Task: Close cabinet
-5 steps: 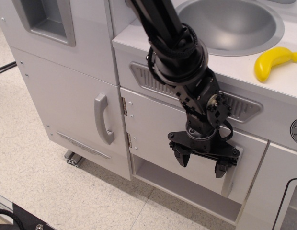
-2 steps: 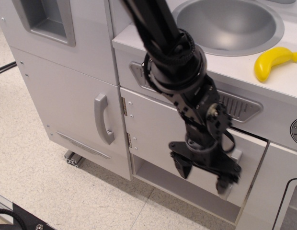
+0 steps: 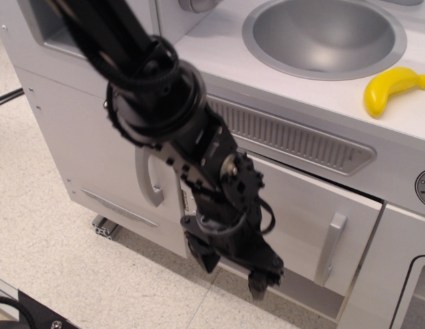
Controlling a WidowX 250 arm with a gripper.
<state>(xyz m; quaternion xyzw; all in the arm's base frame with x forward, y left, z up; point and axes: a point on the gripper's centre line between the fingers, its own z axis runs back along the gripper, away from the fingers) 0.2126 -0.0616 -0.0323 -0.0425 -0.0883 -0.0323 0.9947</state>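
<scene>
white cabinet under counter, flat door with straight grey bar handle near its right edge, door almost shut, thin dark gap along top, hinge side hidden behind arm

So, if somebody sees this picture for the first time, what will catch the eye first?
First the big black robot arm, which crosses the picture from the top left, with its hand low in front of the cabinet. Next the bright yellow banana on the white counter at the right, beside the round grey sink. The cabinet door with the straight grey bar handle stands slightly ajar.
</scene>
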